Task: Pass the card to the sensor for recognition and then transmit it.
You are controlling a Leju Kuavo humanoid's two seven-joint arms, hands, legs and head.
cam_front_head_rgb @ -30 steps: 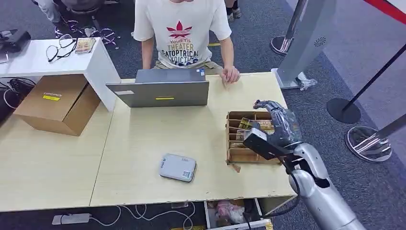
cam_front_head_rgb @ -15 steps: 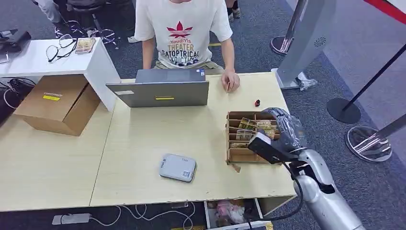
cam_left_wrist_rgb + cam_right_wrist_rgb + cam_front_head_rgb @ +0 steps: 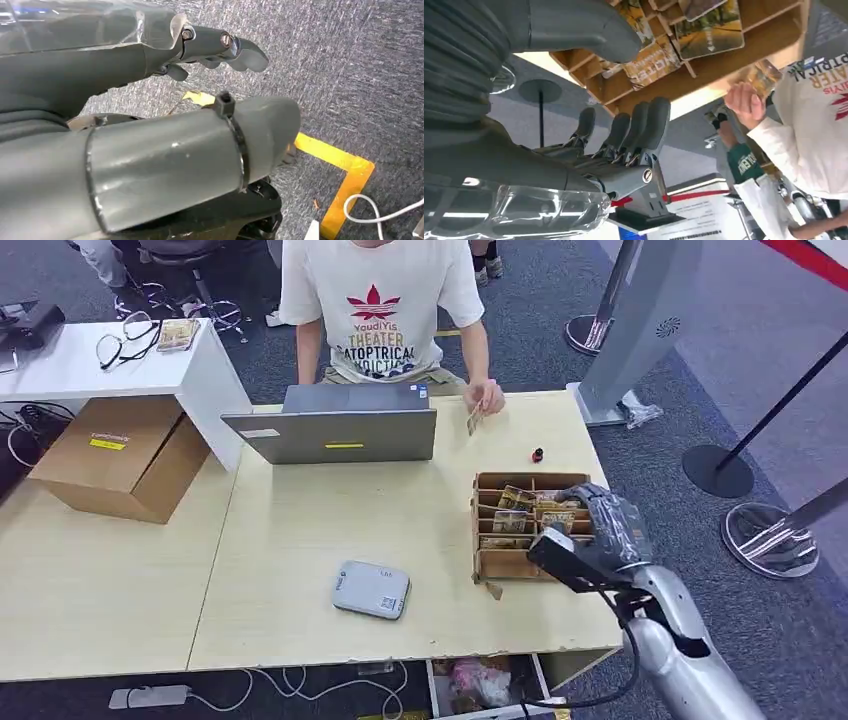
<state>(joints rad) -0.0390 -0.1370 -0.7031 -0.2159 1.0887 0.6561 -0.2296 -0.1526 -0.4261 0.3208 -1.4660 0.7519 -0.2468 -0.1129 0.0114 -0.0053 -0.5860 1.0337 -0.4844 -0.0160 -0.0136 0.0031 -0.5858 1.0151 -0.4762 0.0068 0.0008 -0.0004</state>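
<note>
Fingers [image 3: 644, 125] spread, holding nothing, above card box [image 3: 520, 525] on pale wooden table [image 3: 300, 570]; grey carpet [image 3: 640, 440] around.

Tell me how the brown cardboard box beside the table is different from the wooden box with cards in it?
The brown cardboard box is closed, with a yellow label on top; the wooden slotted card box is open, with cards standing in its compartments. The cardboard box sits further left, under a white shelf; the card box rests on the pale wooden table, with the robot's right hand over it. Both are brownish and boxy.
</note>
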